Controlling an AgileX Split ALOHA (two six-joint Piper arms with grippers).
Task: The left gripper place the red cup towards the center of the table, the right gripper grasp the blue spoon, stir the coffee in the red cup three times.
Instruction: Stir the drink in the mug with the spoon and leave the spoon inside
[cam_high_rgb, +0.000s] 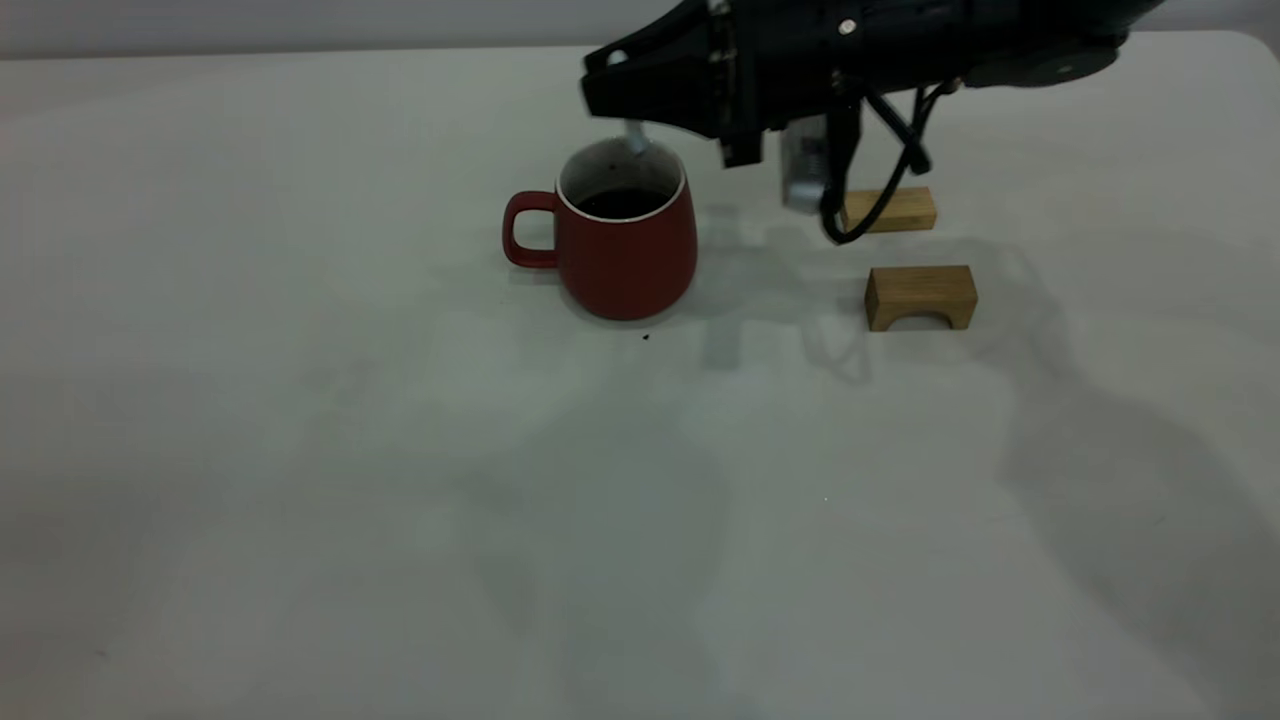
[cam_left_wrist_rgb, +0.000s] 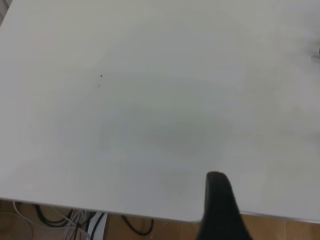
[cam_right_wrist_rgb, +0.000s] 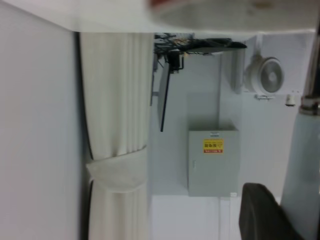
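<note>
The red cup (cam_high_rgb: 625, 260) stands upright near the middle of the table (cam_high_rgb: 300, 450), its handle pointing left in the exterior view. Dark coffee (cam_high_rgb: 622, 203) fills its lower part. My right gripper (cam_high_rgb: 612, 80) hovers just above the cup's far rim, shut on the blue spoon (cam_high_rgb: 636, 138), whose grey stem dips inside the cup. In the right wrist view the pale handle (cam_right_wrist_rgb: 302, 165) lies beside a dark finger (cam_right_wrist_rgb: 260, 212). My left gripper (cam_left_wrist_rgb: 272, 210) is out of the exterior view, open over bare table near an edge, with one finger (cam_left_wrist_rgb: 220, 200) showing.
Two tan wooden blocks lie right of the cup: a flat one (cam_high_rgb: 890, 210) behind the right arm's cable and an arched one (cam_high_rgb: 920, 297) nearer the front. A dark speck (cam_high_rgb: 645, 337) sits just in front of the cup. Cables (cam_left_wrist_rgb: 55, 220) hang below the table edge.
</note>
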